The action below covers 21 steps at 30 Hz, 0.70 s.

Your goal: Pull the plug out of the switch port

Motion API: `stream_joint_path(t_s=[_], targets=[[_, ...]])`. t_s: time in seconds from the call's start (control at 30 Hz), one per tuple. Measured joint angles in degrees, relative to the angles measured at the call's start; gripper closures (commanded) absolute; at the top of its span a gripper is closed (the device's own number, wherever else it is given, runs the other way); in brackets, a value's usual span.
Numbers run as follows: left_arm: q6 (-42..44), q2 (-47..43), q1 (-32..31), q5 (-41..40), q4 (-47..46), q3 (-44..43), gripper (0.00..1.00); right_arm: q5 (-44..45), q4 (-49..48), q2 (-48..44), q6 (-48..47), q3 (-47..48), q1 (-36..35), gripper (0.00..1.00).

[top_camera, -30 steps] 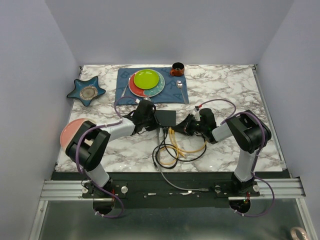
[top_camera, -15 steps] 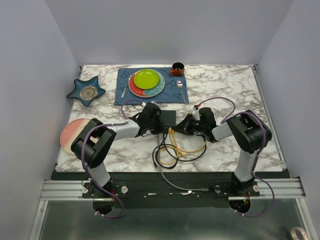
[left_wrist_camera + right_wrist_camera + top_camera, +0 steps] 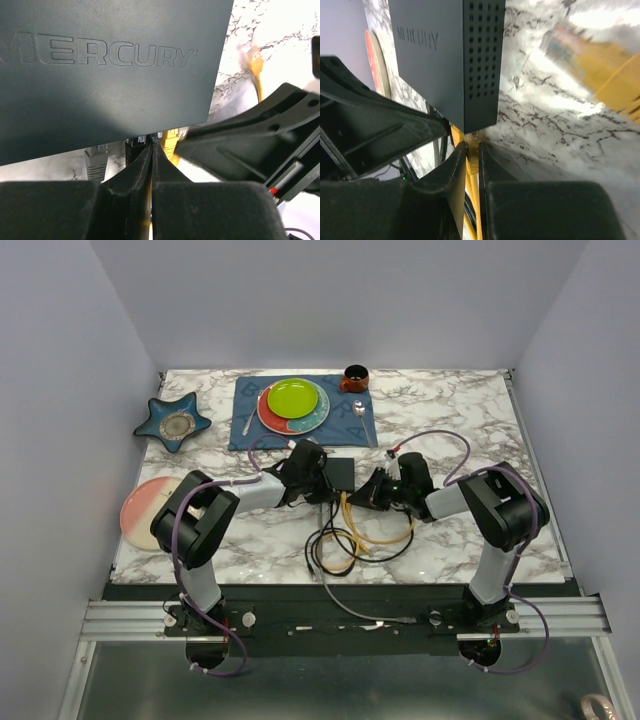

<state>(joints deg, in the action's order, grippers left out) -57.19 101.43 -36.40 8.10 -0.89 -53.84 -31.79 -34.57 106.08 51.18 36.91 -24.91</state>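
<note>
The switch point(image 3: 338, 473) is a flat matte-black box marked MERCURY point(image 3: 100, 75) on the marble table. Grey point(image 3: 95, 162), black point(image 3: 133, 148) and yellow point(image 3: 171, 141) plugs sit in its near edge. My left gripper point(image 3: 322, 483) is at the switch's left near corner. Its jaws point(image 3: 151, 149) are pressed together, with the tips against the port edge between the black and yellow plugs. My right gripper point(image 3: 362, 495) comes from the right. It is shut on the yellow plug point(image 3: 473, 155) right at the switch's corner point(image 3: 445, 60).
Yellow, black and grey cables coil on the table in front of the switch point(image 3: 345, 540). Behind it lies a blue mat point(image 3: 355, 425) with a green plate point(image 3: 292, 398) and an orange cup point(image 3: 355, 377). A star dish point(image 3: 173, 422) and a pink plate point(image 3: 135, 512) are at the left.
My left gripper has moved right, from beside the switch's left side to its near port edge. The right gripper has stayed in place on the yellow plug.
</note>
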Motion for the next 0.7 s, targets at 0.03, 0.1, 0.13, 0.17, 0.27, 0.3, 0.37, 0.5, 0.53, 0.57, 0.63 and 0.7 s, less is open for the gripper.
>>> stream_joint_path(t_s=[0.03, 0.1, 0.13, 0.17, 0.27, 0.3, 0.37, 0.5, 0.53, 0.57, 0.63, 0.7], targets=[[-0.1, 0.2, 0.0, 0.0, -0.2, -0.2, 0.89, -0.4, 0.4, -0.1, -0.3, 0.0, 0.0, 0.99], [-0.2, 0.4, 0.0, 0.0, -0.3, -0.3, 0.89, -0.9, 1.0, -0.2, -0.6, 0.0, 0.0, 0.99], [-0.2, 0.4, 0.0, 0.0, -0.3, -0.3, 0.89, -1.1, 1.4, -0.4, -0.9, 0.0, 0.0, 0.99], [-0.2, 0.4, 0.0, -0.1, -0.3, -0.4, 0.89, -1.2, 1.7, -0.6, -1.1, -0.1, 0.0, 0.99], [-0.3, 0.4, 0.0, -0.3, -0.3, -0.4, 0.89, -1.1, 2.8, -1.8, -1.6, -0.9, -0.2, 0.99], [-0.3, 0.4, 0.0, -0.4, -0.3, -0.4, 0.89, -0.7, 3.8, -2.6, -1.8, -1.3, -0.2, 0.99], [-0.3, 0.4, 0.0, -0.6, -0.2, -0.4, 0.89, 1.3, 7.8, -5.6, -2.8, -2.0, -0.2, 0.99], [-0.2, -0.5, 0.0, -1.8, 0.1, -0.3, 0.89, 8.6, 18.3, -13.4, -6.4, -1.9, -0.3, 0.99], [0.0, -1.2, 0.1, -2.5, 0.1, -0.1, 0.89, 10.9, 20.9, -15.8, -7.4, -1.9, -0.3, 0.99], [0.0, -1.9, 0.2, -2.8, 0.2, 0.1, 0.88, 13.1, 23.1, -18.4, -8.3, -1.9, -0.3, 0.99], [0.1, -3.6, 0.3, -3.8, 0.2, 0.8, 0.87, 17.6, 27.6, -23.4, -9.9, -1.7, -0.3, 0.99], [0.2, -5.5, 0.5, -4.7, 0.2, 1.4, 0.87, 22.1, 31.4, -28.0, -11.6, -1.3, -0.3, 0.99]])
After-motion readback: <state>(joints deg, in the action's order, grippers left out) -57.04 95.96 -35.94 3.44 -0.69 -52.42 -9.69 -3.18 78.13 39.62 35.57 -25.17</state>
